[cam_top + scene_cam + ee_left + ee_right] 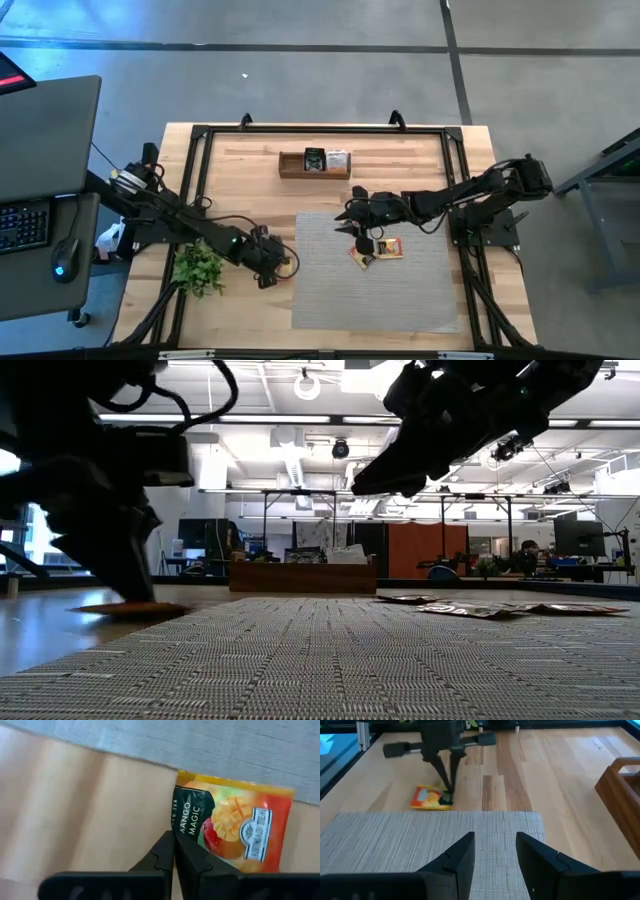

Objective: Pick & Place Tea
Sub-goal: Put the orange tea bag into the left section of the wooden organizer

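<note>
Landmark: grey mat lying on the table.
Left end effector: down on the bare wood just off the mat's left edge, fingers pressed together with their tips on the dark end of an orange-yellow sachet; whether they pinch its edge or only touch it I cannot tell.
Sachet at the left end effector: flat on the wood, one end touching the mat's edge, printed "Mango Magic", its long side running along that edge.
Right end effector: hanging above the mat's upper middle, fingers apart and holding nothing.
Key relation: the orange-yellow sachet lies straight ahead of the left fingertips, across the mat from the right arm, so the left arm is plainly the nearer one.
Loose sachets on the mat: a small overlapping pile just below the right end effector, perhaps three; exact count unclear.
Wooden box: beyond the mat's top edge, holding two packets, one dark, one white.
Green plant: one, left of the mat.
</note>
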